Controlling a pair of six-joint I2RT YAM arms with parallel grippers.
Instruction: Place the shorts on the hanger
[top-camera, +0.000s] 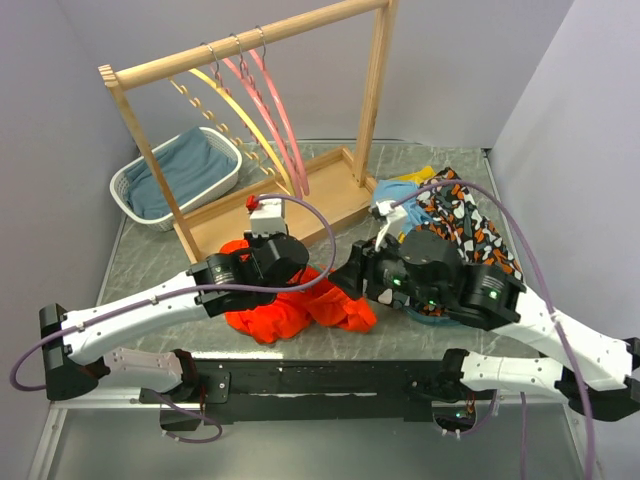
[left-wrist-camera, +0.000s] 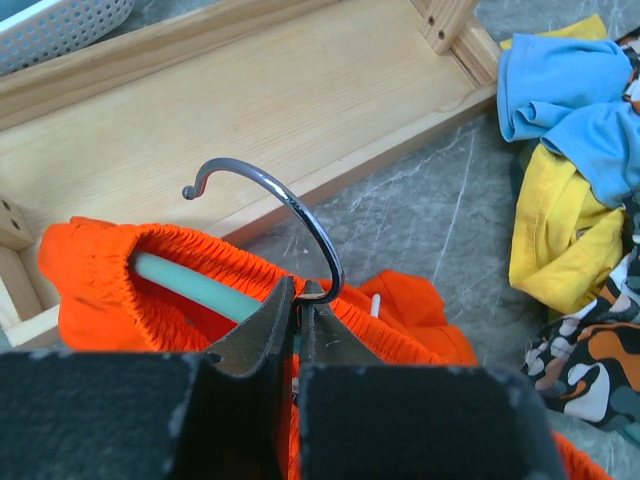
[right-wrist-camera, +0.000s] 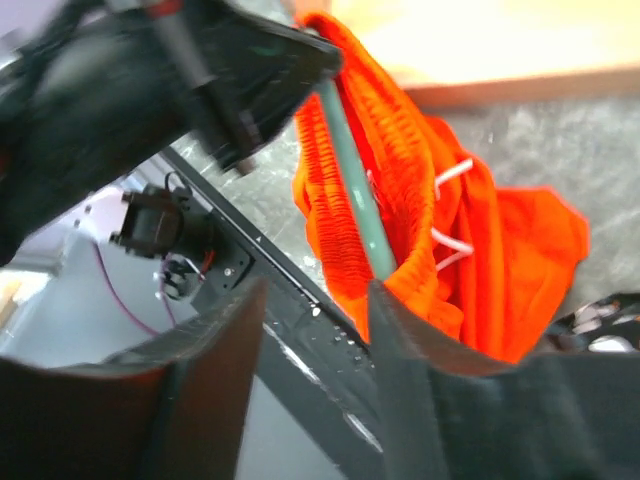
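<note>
Shorts (top-camera: 275, 318): heaped on table (top-camera: 150, 268), waistband threaded over hanger (left-wrist-camera: 190, 285) bar.
Left gripper (left-wrist-camera: 298, 300): clamped on hanger at hook base.
Right gripper (right-wrist-camera: 316, 295): fingers wide apart, holding nothing, beside waistband.
Rack (left-wrist-camera: 250, 110): base just beyond shorts.

Shorts (left-wrist-camera: 100, 300) matt cloth; hanger (left-wrist-camera: 190, 285) smooth plastic, hook (left-wrist-camera: 303, 208) glossy metal.

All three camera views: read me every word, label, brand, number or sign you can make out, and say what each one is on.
No readable text in any view.
The shorts, hanger and wooden rack carry no print.
The patterned garment shows only blotchy shapes, no letters.
Any marking on the arm housings is too small to tell.
</note>
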